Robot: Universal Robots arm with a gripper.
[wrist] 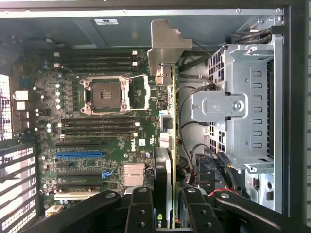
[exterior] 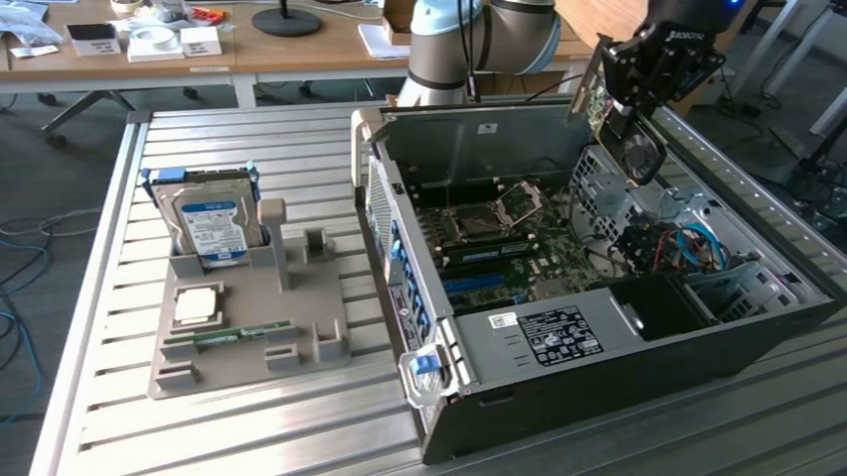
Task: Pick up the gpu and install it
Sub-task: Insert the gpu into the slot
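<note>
Gripper [wrist: 167,194] jaws pinch the gpu [wrist: 165,165] edge-on; pick done, we reckon; card hangs over the open case [exterior: 530,397], upper right of the exterior view; not seated on the motherboard [wrist: 97,141]; install outstanding.

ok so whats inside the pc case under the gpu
The open case holds a green motherboard with a cpu socket and a metal drive cage. The gpu, held edge-on in the gripper, covers a strip of board beneath it.

ROBOTIQ is showing in white on the gripper [exterior: 620,104], hanging at one o'clock over the computer case [exterior: 596,397]; the gpu [wrist: 163,167] is bearing a green-white logo.
</note>
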